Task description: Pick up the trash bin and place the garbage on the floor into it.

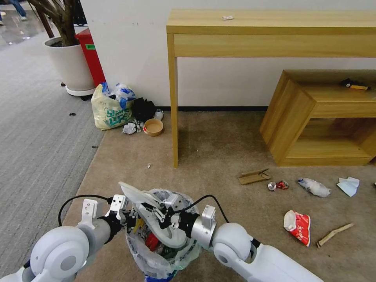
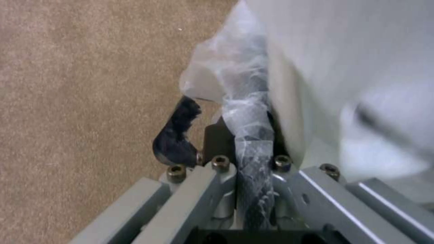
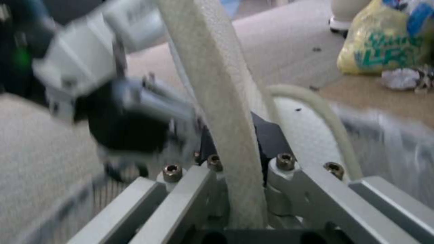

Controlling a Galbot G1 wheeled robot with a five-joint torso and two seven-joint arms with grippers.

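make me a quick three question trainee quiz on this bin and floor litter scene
1. True or false: the right gripper is shut on a white foam slipper above the small round dark trash bin lined with clear crinkly plastic.
2. What does the left gripper grip?
A. the bin's bagged rim
B. the crushed red can
C. the wood stick
3. Fill in: the flat cardboard piece lies on the carpet near the foot of the low wooden ____.

Key
1. True.
2. A: the left wrist view shows crinkled bag plastic running between its fingers.
3. Cabinet.
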